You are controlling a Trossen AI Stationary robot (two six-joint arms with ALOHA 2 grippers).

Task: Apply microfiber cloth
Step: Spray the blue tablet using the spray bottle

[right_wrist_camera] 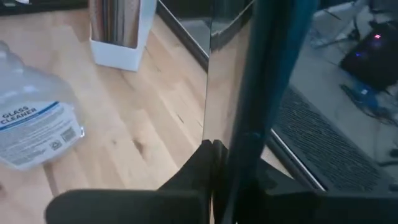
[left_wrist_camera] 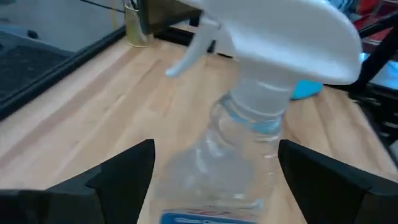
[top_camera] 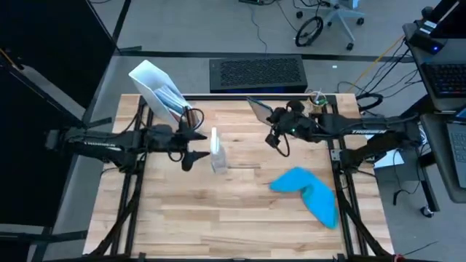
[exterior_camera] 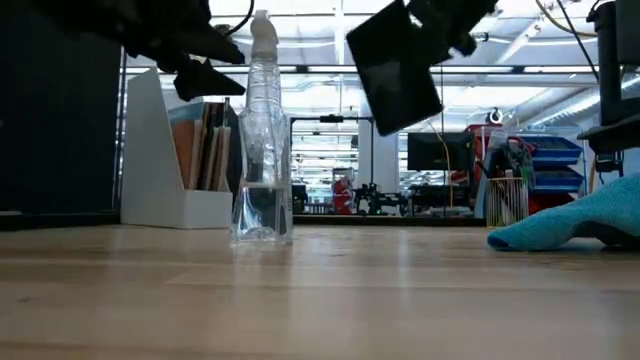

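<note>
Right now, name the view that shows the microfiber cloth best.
The high view: the whole microfiber cloth lies crumpled on the table, near the right arm's side. The low view catches only its edge at the picture's right. The left wrist view shows a blue sliver behind the spray bottle; the right wrist view shows none.

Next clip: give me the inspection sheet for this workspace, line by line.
Surface: wooden table, bare at the front.
Job's things: microfiber cloth lies crumpled at the right side, untouched.
Clutter: clear spray bottle upright near the middle; white file holder at the back left.
Grippers: left gripper open, fingers just short of the spray bottle; right gripper shut on the tablet, held tilted above the table.
Cables: cords on the floor behind the table and at the right edge.
Surroundings: dark mat behind the table; a desk with a keyboard at right.
</note>
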